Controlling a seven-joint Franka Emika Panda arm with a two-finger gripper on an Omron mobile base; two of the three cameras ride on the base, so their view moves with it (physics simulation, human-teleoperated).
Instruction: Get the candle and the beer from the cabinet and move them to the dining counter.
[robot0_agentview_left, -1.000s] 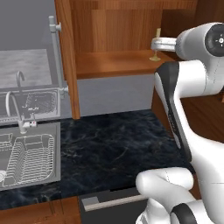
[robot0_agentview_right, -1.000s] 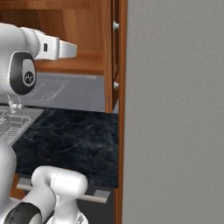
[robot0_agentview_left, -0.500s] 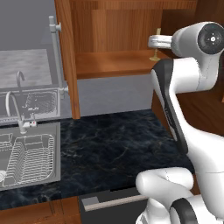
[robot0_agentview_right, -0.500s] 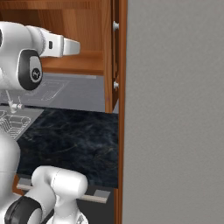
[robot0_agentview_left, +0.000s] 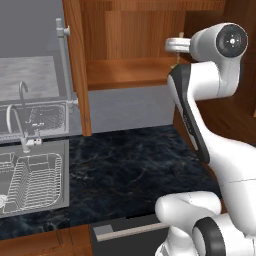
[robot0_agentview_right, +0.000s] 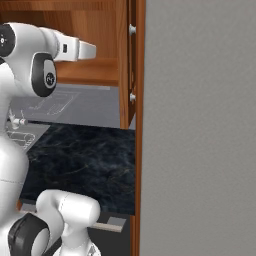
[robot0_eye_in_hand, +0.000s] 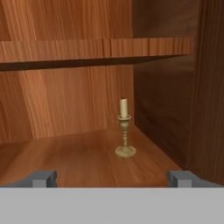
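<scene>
The gripper (robot0_eye_in_hand: 112, 178) is spread wide, aimed at the candle (robot0_eye_in_hand: 124, 128) standing upright far back on the cabinet (robot0_eye_in_hand: 78, 157) shelf near its right wall; a clumsy reach might topple it.

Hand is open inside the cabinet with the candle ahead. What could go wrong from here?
1. The candle stands tall on a narrow base; an off-centre approach by the open hand might topple it.
2. It sits close to the cabinet side wall, so one finger may scrape the wood.
</scene>
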